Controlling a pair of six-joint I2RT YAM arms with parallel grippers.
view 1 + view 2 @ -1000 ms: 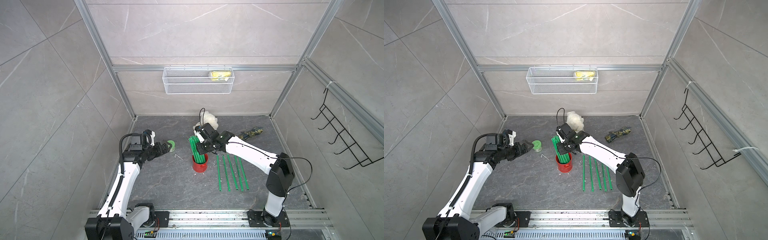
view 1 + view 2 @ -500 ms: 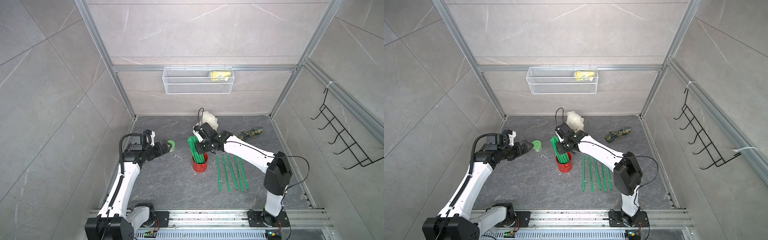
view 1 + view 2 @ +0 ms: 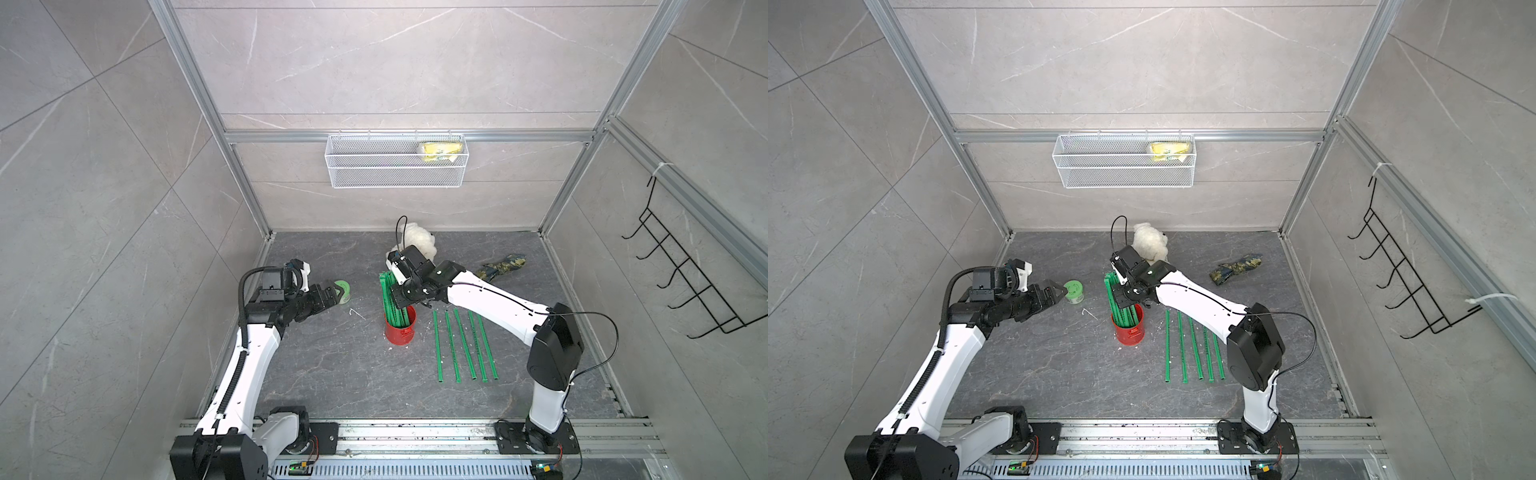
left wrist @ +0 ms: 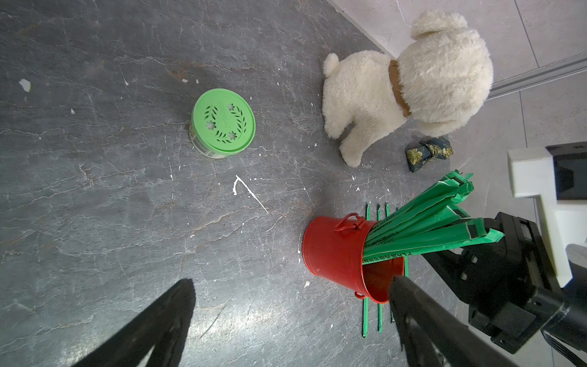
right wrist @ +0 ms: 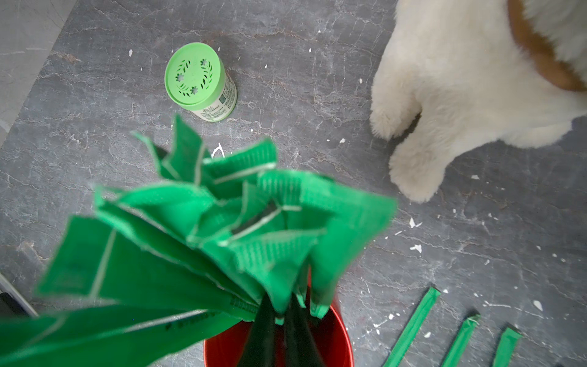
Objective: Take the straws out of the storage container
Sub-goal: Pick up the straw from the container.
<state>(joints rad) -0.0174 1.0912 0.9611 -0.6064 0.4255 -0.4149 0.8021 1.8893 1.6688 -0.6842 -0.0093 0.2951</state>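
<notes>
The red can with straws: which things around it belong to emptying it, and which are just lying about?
Job: straws, red can, five laid-out straws, right gripper closed on one.
Lying about: green-lidded jar, plush dog, camouflage pouch, wire basket, yellow packet.

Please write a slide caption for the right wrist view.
Right hand closed on one of the straws standing in the red can.

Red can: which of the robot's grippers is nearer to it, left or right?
Right. The right gripper is just above the mouth of the red can, shut on one of the straws standing in it. The left gripper hangs open off to the side, by the green-lidded jar.
</notes>
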